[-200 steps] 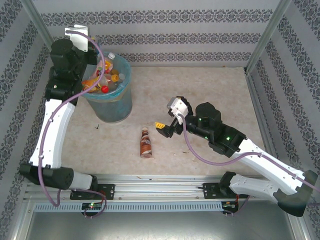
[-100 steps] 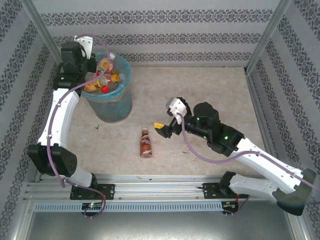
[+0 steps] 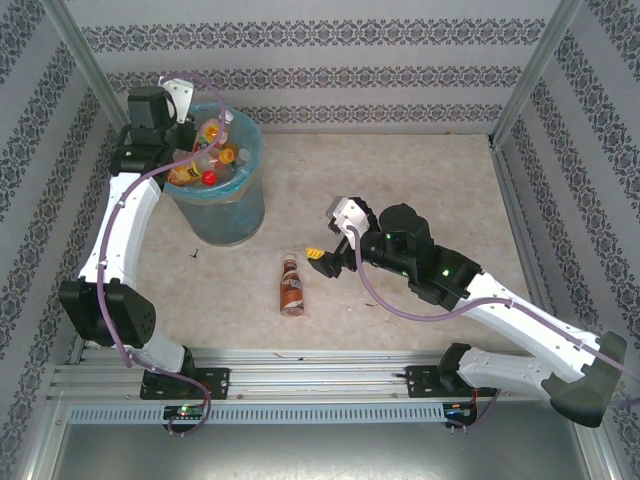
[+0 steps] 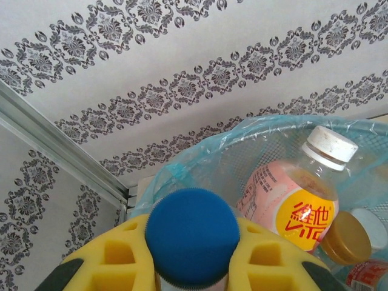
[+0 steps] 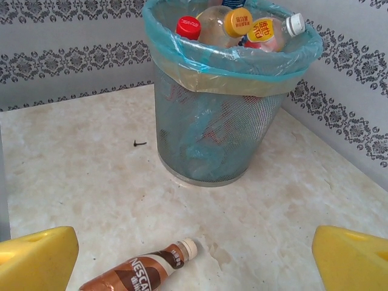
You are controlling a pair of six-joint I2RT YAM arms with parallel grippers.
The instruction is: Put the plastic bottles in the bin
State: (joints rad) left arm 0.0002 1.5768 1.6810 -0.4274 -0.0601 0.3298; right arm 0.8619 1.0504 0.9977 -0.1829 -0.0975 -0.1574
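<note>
The left fingers (image 4: 103,260) are closed on a blue-capped bottle (image 4: 191,233), whose cap stands up between them. They hold it at the left rim of the bin (image 3: 228,215). The bin stands at the far left of the bench (image 3: 430,180) and is piled to its rim with bottles. Among them are a white-capped one (image 4: 297,206) with a pink and yellow label, a gold cap (image 4: 345,237) and a red cap (image 5: 188,25).

One brown bottle (image 3: 291,285) lies on its side on the bench in front of the bin, well apart from it, cap pointing away from the arm bases. The right fingers (image 5: 37,257) are spread wide and hold nothing. They are high over the bench, well clear of the brown bottle. A small dark speck (image 5: 139,143) lies on the bench near the bin.
</note>
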